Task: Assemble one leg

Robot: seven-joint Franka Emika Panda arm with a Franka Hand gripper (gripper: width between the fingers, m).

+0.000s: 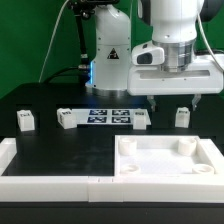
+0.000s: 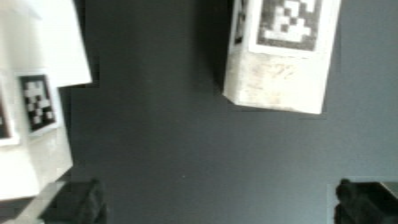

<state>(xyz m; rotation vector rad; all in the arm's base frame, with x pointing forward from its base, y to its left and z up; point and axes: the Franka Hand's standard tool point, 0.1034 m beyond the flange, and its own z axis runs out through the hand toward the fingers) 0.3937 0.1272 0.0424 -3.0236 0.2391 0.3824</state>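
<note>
Several small white legs with marker tags stand on the black table: one at the exterior view's far left (image 1: 24, 120), one beside it (image 1: 65, 118), one near the middle (image 1: 141, 119) and one at the right (image 1: 182, 116). My gripper (image 1: 175, 98) hangs open and empty above the table, over the gap between the last two legs. In the wrist view one leg (image 2: 281, 55) lies ahead of the open gripper (image 2: 222, 205), apart from it, with bare table between the fingertips (image 2: 75, 200). A second white tagged piece (image 2: 32, 95) shows at the picture's edge.
The marker board (image 1: 108, 114) lies between the legs. The large white square tray-like piece (image 1: 166, 170) sits at the front right. A white raised border (image 1: 40, 172) runs along the front left. The robot base (image 1: 108, 50) stands behind.
</note>
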